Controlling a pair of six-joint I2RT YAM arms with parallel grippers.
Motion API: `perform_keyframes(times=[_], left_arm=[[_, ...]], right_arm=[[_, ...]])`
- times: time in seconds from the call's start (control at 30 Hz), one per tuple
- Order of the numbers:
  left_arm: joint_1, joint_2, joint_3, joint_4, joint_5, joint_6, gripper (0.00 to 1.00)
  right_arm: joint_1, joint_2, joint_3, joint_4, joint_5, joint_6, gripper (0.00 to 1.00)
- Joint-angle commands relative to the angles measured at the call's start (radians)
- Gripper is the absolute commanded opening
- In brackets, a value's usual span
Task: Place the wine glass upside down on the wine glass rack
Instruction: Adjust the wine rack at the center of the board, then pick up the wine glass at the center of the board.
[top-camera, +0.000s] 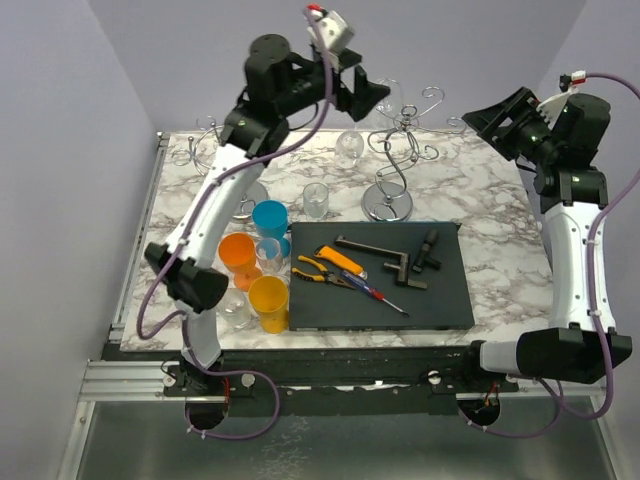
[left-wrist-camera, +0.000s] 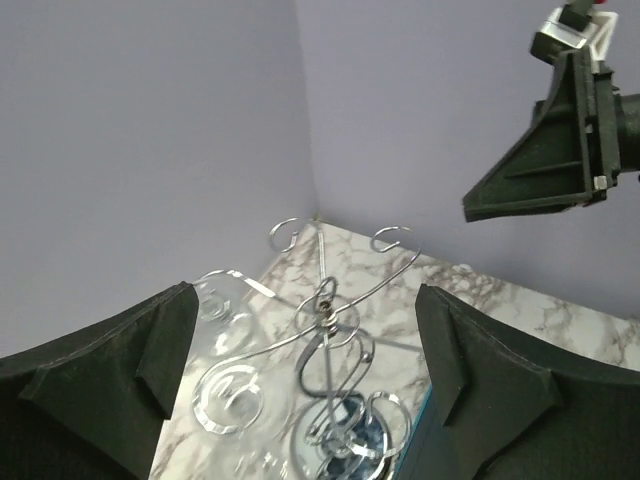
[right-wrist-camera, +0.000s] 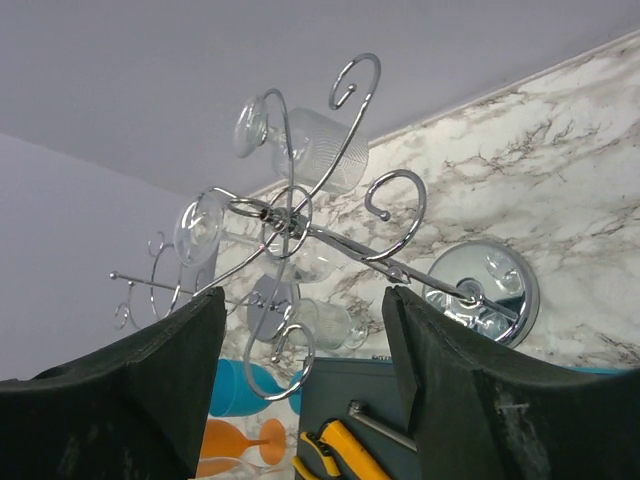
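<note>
The chrome wine glass rack (top-camera: 402, 148) stands at the back middle of the table. A clear wine glass (top-camera: 349, 144) hangs upside down from one of its left arms. In the left wrist view that glass's foot (left-wrist-camera: 232, 395) rests in a wire loop, and a second clear glass (left-wrist-camera: 215, 300) hangs behind it. My left gripper (top-camera: 378, 97) hovers above the rack's left side, open, with nothing between its fingers (left-wrist-camera: 305, 300). My right gripper (top-camera: 480, 118) is raised to the right of the rack, also open and empty (right-wrist-camera: 305, 295). It faces the rack (right-wrist-camera: 300, 215) and a ribbed hanging glass (right-wrist-camera: 325, 150).
A second wire rack (top-camera: 205, 145) stands at the back left. Blue (top-camera: 270, 218), orange (top-camera: 238, 252) and yellow (top-camera: 269, 300) cups and a clear tumbler (top-camera: 316, 200) sit left of a black mat (top-camera: 450, 300) with pliers, a screwdriver and metal tools.
</note>
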Motion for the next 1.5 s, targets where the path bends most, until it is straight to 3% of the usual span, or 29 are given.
perform_keyframes(times=[0.0, 0.2, 0.4, 0.67, 0.8, 0.93, 1.07, 1.2, 1.47], left_arm=[[0.071, -0.216, -0.086, -0.119, -0.118, 0.022, 0.99], [0.125, -0.486, -0.288, -0.310, -0.328, 0.158, 0.99], [0.186, -0.699, -0.488, -0.427, -0.427, 0.169, 0.99], [0.214, -0.748, -0.467, -0.593, -0.500, 0.086, 0.99], [0.220, -0.718, -0.427, -0.669, -0.537, 0.046, 0.99], [0.233, -0.695, -0.410, -0.715, -0.567, -0.013, 0.99], [0.241, -0.686, -0.418, -0.723, -0.585, -0.033, 0.99], [0.245, -0.674, -0.416, -0.737, -0.569, -0.038, 0.99], [0.246, -0.683, -0.424, -0.740, -0.565, -0.030, 0.99]], right_arm=[[-0.004, -0.055, 0.060, -0.069, 0.004, -0.050, 0.72], [0.134, -0.057, 0.193, -0.178, 0.136, -0.140, 0.75], [0.417, -0.002, 0.342, -0.265, 0.331, -0.196, 0.75], [0.977, 0.161, 0.496, -0.399, 0.793, -0.266, 0.75], [1.117, 0.274, 0.471, -0.435, 0.869, -0.258, 0.69], [1.137, 0.336, 0.385, -0.398, 0.871, -0.257, 0.62], [1.136, 0.397, 0.326, -0.348, 0.913, -0.297, 0.61], [1.117, 0.499, 0.351, -0.326, 0.932, -0.343, 0.62], [1.019, 0.616, 0.400, -0.266, 0.826, -0.397, 0.61]])
